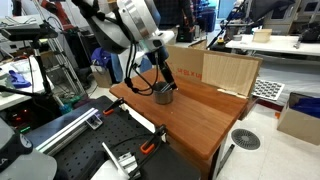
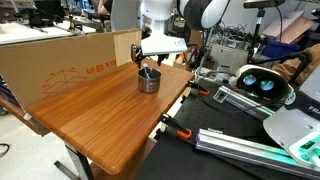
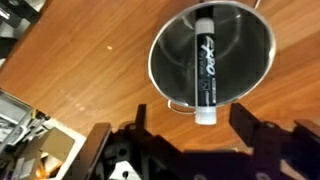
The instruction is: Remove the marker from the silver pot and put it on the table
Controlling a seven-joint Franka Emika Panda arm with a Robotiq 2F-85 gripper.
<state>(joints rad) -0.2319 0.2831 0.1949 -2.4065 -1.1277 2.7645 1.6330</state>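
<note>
The silver pot point(image 3: 212, 55) stands on the reddish-brown table point(image 3: 80, 70). It also shows in both exterior views point(image 1: 164, 95) point(image 2: 148, 80). The marker point(image 3: 205, 65) lies in the pot, black with a white cap end that juts over the near rim. My gripper point(image 3: 190, 125) hovers directly above the pot, fingers open and spread on either side of the marker's white end, holding nothing. In the exterior views the gripper point(image 1: 162, 82) point(image 2: 149, 66) sits just over the pot's rim.
A pale plywood board point(image 1: 230, 70) stands upright at the table's far side. A cardboard sheet point(image 2: 70, 55) lines the same edge. A black perforated bench point(image 1: 90, 140) with clamps and rails lies beside the table.
</note>
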